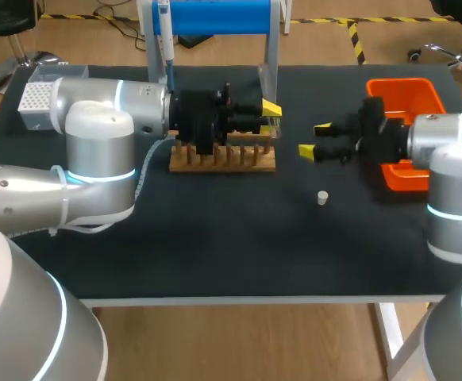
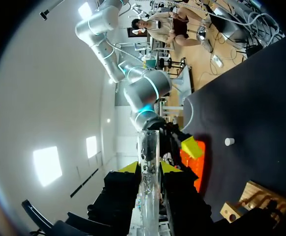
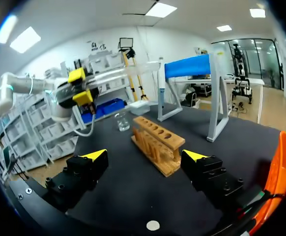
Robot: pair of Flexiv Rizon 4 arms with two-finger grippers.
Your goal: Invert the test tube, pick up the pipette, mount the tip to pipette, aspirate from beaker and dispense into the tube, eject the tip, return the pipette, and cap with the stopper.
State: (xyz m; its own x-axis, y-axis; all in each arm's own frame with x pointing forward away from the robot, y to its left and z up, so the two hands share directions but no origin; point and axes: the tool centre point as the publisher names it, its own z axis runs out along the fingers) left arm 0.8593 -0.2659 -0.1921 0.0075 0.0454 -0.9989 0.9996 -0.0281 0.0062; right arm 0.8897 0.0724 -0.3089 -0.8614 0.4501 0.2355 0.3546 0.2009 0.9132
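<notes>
- Head view, nearest the front edge of the counter (image 1: 215,254): one small white stopper (image 1: 322,197) stands alone. I judge it light and easily knocked over, so it is best pinched across its sides.
- Just behind it my right hand (image 1: 314,139) hovers released, fingers apart, grasping nothing.
- One wooden rack (image 1: 223,157) sits mid-counter. Above it my left hand (image 1: 271,117) is clenched on the single test tube (image 2: 148,145), which lies roughly level in the air, not in the rack.
- The tube looks clear, thin-walled and light, so it is probably slippery and fragile. A moderate squeeze on its body suits it, away from the lip.
- One beaker (image 3: 122,121) stands to the left of the rack.
- Farther back are one orange bin (image 1: 406,91) on the right and one box with a perforated white top (image 1: 36,97) on the left, likely the tips.
- Farthest, one pipette (image 1: 165,40) hangs on the blue-topped stand (image 1: 215,16). It is slim and stiff, best taken round its body.
</notes>
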